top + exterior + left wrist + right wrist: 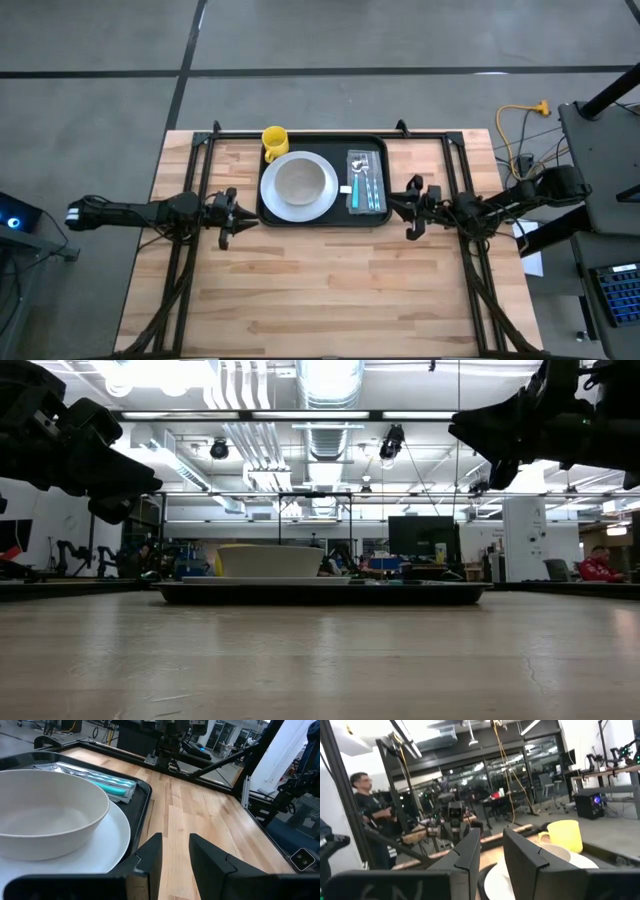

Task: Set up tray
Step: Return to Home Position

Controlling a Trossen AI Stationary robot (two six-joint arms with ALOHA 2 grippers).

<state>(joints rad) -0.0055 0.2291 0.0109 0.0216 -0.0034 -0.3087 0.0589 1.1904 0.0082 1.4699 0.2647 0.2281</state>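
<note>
I have the tray [325,146] lying flat at the far middle of the wooden surface [330,290], between the two arms. On its left part sits a white plate [276,206] with a pale bowl [300,181] on it. On its right part lies a gray napkin [380,156] with cutlery [366,185] laid side by side on top, teal handles among the pieces. A yellow mug [275,141] stands at the tray's far left corner, just beside the plate; I cannot tell whether it is inside the rim. The left gripper [238,215] hangs just off the tray's left edge and points toward it. Its wrist view shows the jaws parted by a narrow gap, with bare wood between them and nothing held. The right gripper [404,210] hangs just off the right edge, its jaws likewise slightly apart and empty. From table height both grippers are lifted clear of the surface. A person [367,815] in dark clothes stands in the room beyond.
</note>
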